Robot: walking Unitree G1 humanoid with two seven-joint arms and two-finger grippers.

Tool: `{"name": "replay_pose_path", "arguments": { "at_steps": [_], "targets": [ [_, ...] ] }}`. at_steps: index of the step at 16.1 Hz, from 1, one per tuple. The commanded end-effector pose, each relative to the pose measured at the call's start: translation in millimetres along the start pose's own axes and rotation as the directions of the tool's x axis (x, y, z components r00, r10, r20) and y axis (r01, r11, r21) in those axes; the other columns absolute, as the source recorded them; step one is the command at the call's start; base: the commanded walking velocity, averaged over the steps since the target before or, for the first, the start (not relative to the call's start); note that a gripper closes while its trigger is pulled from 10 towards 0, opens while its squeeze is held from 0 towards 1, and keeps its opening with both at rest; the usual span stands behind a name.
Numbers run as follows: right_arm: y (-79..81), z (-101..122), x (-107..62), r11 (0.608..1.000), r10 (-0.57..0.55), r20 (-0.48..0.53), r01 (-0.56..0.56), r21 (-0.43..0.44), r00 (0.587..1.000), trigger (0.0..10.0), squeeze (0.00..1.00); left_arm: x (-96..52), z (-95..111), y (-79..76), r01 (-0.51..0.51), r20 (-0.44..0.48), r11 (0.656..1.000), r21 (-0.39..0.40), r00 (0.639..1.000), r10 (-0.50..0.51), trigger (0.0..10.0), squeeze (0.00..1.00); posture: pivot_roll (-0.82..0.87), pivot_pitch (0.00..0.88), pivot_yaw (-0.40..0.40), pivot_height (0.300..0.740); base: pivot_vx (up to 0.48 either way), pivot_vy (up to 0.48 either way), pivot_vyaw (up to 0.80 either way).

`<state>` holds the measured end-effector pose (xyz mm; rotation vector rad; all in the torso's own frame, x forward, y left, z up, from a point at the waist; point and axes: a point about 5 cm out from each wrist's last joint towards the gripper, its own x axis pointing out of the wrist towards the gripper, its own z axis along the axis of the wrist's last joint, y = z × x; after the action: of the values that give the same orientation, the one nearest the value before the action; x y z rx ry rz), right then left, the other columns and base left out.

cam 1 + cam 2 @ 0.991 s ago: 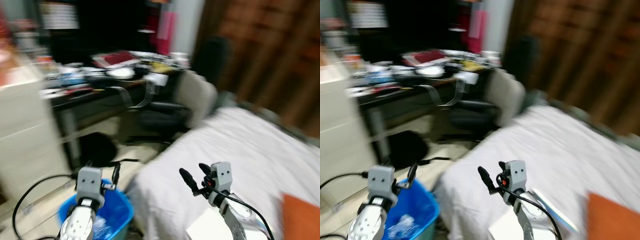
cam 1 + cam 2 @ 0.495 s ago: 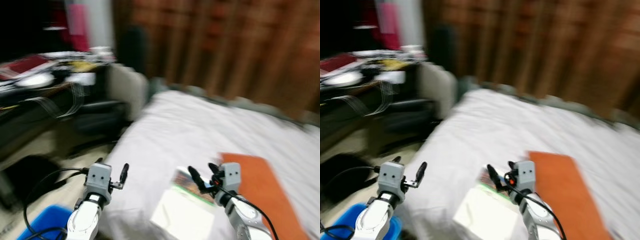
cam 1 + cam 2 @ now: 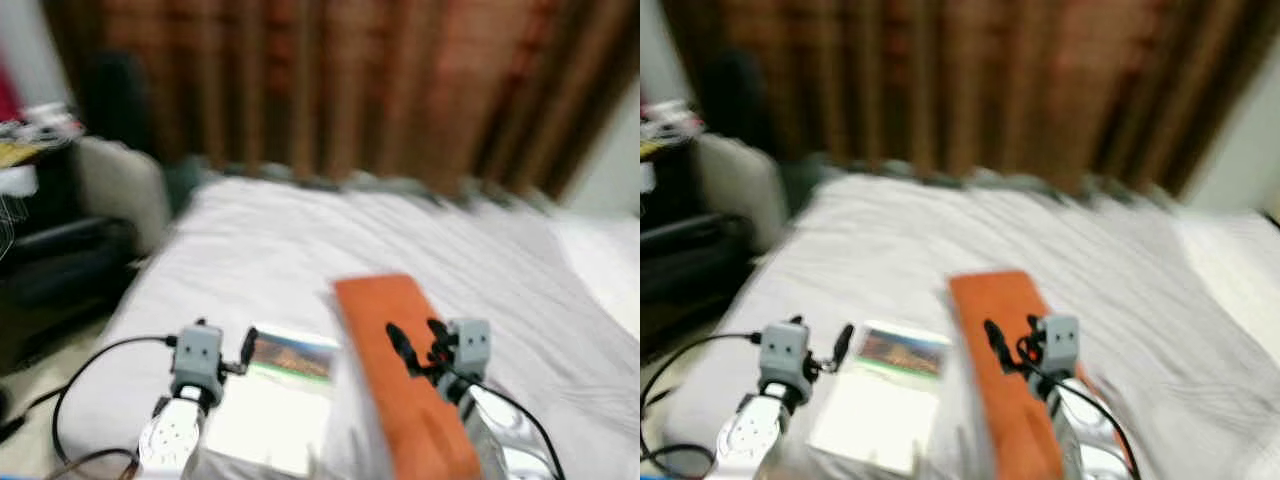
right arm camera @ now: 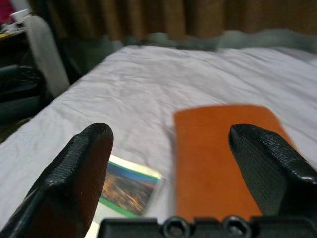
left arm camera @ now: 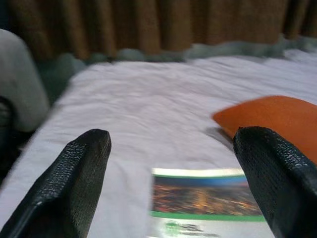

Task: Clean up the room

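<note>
A wide bed [image 3: 300,240] under a wrinkled white sheet takes up most of the scene, backed at the far side by dark brown curtains [image 3: 330,90], with a pale chair [image 3: 115,185] and the edge of a dark desk off to the far left. The head views are blurred, likely because the robot is turning to face the bed. On the near part of the sheet lies a flat orange item [image 3: 400,370], perhaps a folder or thin cushion, running near to far just right of centre; being loose on the bed, it looks like one of the things to clear. Just to its left lies a white booklet [image 3: 270,395] with a colourful photo band across its far end, close beside the orange piece though I cannot tell if they touch. The left gripper [image 3: 222,352] hovers above the booklet's near left, its two black fingers [image 5: 74,183] spread wide with nothing between them. The right gripper [image 3: 418,342] hangs over the orange item, its fingers likewise parted and empty, probably ready for a pick
</note>
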<state>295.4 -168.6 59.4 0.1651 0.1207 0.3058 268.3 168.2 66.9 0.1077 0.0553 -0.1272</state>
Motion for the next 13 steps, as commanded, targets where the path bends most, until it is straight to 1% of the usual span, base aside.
{"name": "replay_pose_path", "arguments": {
  "at_steps": [1, 2, 5, 6, 7, 10, 13],
  "targets": [
    [-4.6, -1.5, -2.8, 1.000, -0.005, -0.011, 0.005, -0.011, 1.000, 10.0, 0.00, 0.7, -2.0, -5.8, 0.010, -0.017, 1.000, -0.010, 1.000, -0.010, 10.0, 0.00, 0.10, 0.000, -0.086, 0.740, 0.000, 0.000, -0.80],
    [-4.3, -2.3, -2.7, 1.000, 0.005, -0.022, -0.006, -0.017, 1.000, 10.0, 0.00, 0.6, -2.6, -5.4, -0.015, -0.024, 1.000, -0.020, 1.000, 0.015, 10.0, 0.00, 0.10, 0.000, -0.089, 0.740, 0.000, 0.000, -0.80],
    [-4.7, -2.5, -3.0, 1.000, 0.014, -0.028, -0.015, -0.023, 1.000, 10.0, 0.00, 1.1, -2.8, -8.8, -0.028, -0.024, 0.999, -0.038, 0.999, 0.027, 10.0, 0.00, 0.10, 0.000, -0.091, 0.740, 0.000, 0.000, -0.73],
    [-4.0, -2.8, -2.8, 1.000, 0.018, -0.031, -0.018, -0.020, 0.999, 10.0, 0.00, 0.6, -0.5, -10.6, -0.028, -0.006, 0.998, -0.056, 1.000, 0.027, 10.0, 0.00, 0.09, 0.000, -0.092, 0.740, 0.352, -0.319, 0.00],
    [-2.9, -2.3, -2.4, 0.999, 0.024, -0.029, -0.025, -0.022, 0.999, 10.0, 0.00, 1.7, -0.4, -10.6, -0.053, -0.010, 0.997, -0.047, 0.999, 0.053, 10.0, 0.00, 0.09, 0.000, -0.093, 0.740, 0.349, -0.326, 0.00],
    [-1.1, -2.8, -2.3, 0.999, 0.037, -0.031, -0.038, -0.034, 0.999, 10.0, 0.00, 2.7, -1.2, -12.3, -0.060, -0.017, 0.997, -0.048, 0.998, 0.060, 10.0, 0.00, 0.09, 0.000, -0.093, 0.740, 0.344, -0.331, 0.00],
    [-2.3, -4.1, -4.2, 0.999, 0.034, -0.036, -0.036, -0.039, 0.999, 10.0, 0.00, 2.3, -3.2, -11.1, -0.055, -0.027, 0.998, -0.043, 0.998, 0.054, 10.0, 0.00, 0.09, 0.000, -0.092, 0.740, 0.345, -0.330, 0.62]
  ]
}}
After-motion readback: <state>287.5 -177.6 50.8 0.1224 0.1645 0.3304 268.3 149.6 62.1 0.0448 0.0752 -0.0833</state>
